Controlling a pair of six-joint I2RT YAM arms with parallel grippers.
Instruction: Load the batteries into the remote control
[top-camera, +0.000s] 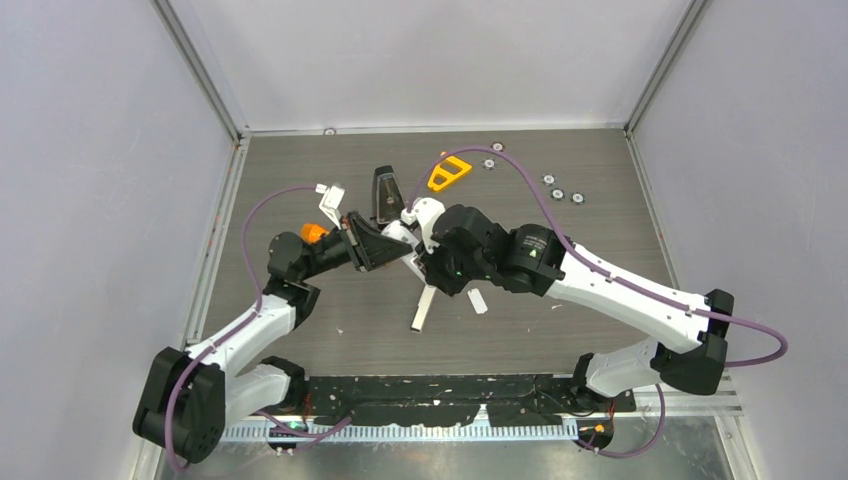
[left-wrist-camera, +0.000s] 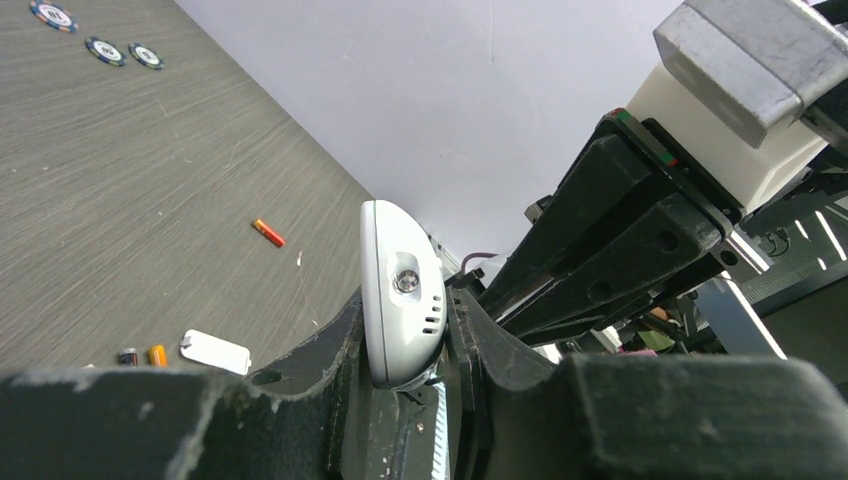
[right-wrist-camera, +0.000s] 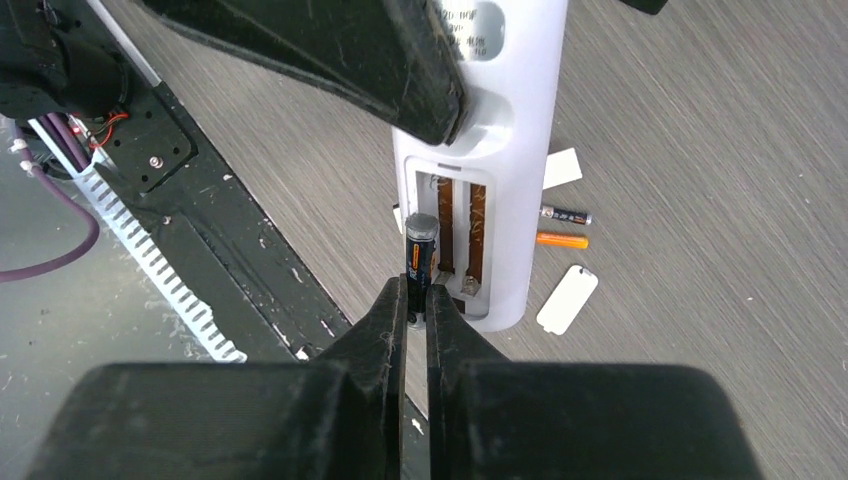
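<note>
Nothing is seated yet, I judge: the left gripper (left-wrist-camera: 408, 345) clamps the white remote (left-wrist-camera: 400, 280), the right gripper (right-wrist-camera: 417, 300) pinches a dark battery (right-wrist-camera: 420, 245) at the nine o'clock edge of its bare bay (right-wrist-camera: 460, 240), and an orange battery (right-wrist-camera: 562, 240) lies on the table (right-wrist-camera: 700, 150) at the remote's three o'clock

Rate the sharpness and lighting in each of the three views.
Top external: even, diffuse light, soft shadows under the arms, corner posts splaying outward. Left wrist: white remote sharp, black fingers nearest the lens soft. Right wrist: dark battery and the remote's open compartment crisp, no glare, near fingers blurred.
</note>
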